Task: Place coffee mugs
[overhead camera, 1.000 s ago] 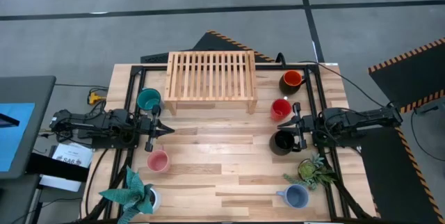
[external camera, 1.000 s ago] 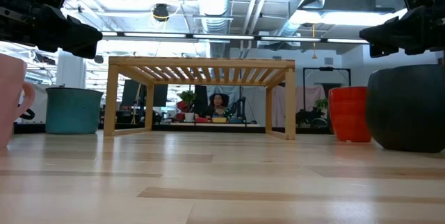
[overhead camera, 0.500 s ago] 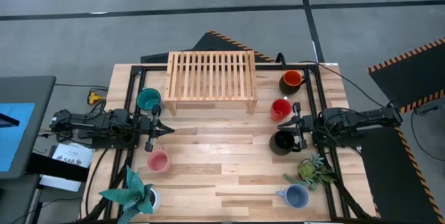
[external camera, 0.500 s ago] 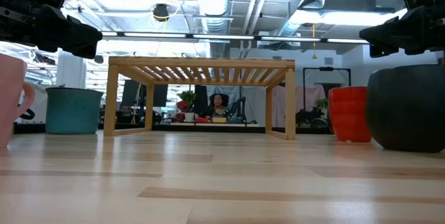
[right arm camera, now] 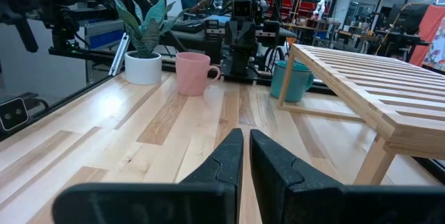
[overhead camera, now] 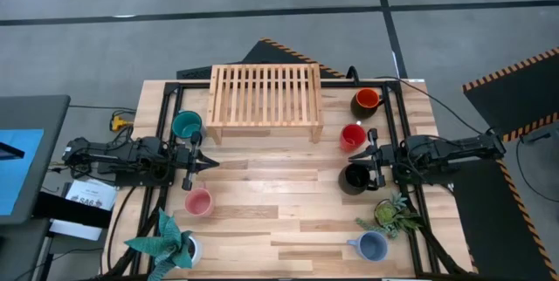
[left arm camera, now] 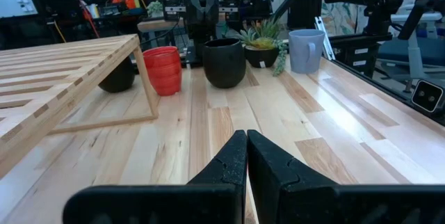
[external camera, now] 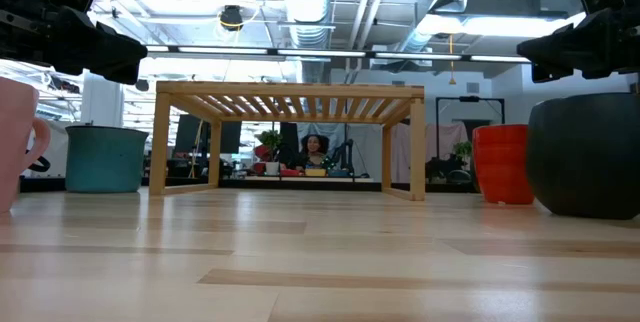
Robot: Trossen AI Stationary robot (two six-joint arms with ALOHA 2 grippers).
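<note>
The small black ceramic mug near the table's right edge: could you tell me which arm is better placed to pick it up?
Right. The right end effector sits directly beside the black ceramic mug, while the left end effector rests across the table near the pink mug.

The pink mug is running off the low view's edge, only part of its body showing. The black mug is getting clipped at the opposite edge. In the left wrist view, the slatted wooden rack is partly hiding the orange-and-dark mug.
</note>
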